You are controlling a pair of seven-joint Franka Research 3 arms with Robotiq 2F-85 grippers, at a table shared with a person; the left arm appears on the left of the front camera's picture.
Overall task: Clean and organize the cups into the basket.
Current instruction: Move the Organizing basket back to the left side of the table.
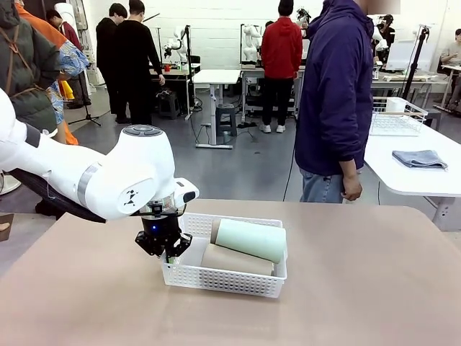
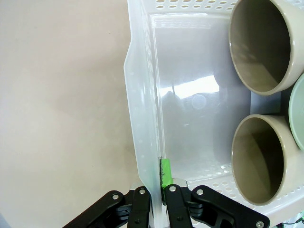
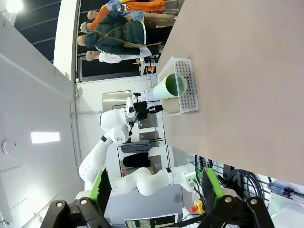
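The white lattice basket [image 1: 225, 278] sits at mid-table with three cups lying on their sides in it. A mint green cup [image 1: 251, 239] rests on top of a beige cup [image 1: 236, 260], and a second beige cup [image 1: 215, 229] peeks out behind. My left gripper [image 1: 164, 249] is shut on the basket's left end wall. In the left wrist view, my left gripper [image 2: 156, 188] pinches the thin wall [image 2: 142, 95], and the open mouths of both beige cups [image 2: 260, 45] [image 2: 259, 159] face it. My right gripper [image 3: 156, 194] is open and holds nothing, far from the basket [image 3: 188, 85].
A person in a purple hoodie [image 1: 335, 94] stands at the table's far edge, hands down. Bare tan tabletop [image 1: 360, 288] surrounds the basket. Behind to the right, a white table carries a wire-grid basket [image 1: 395, 119] and a folded grey cloth [image 1: 420, 158].
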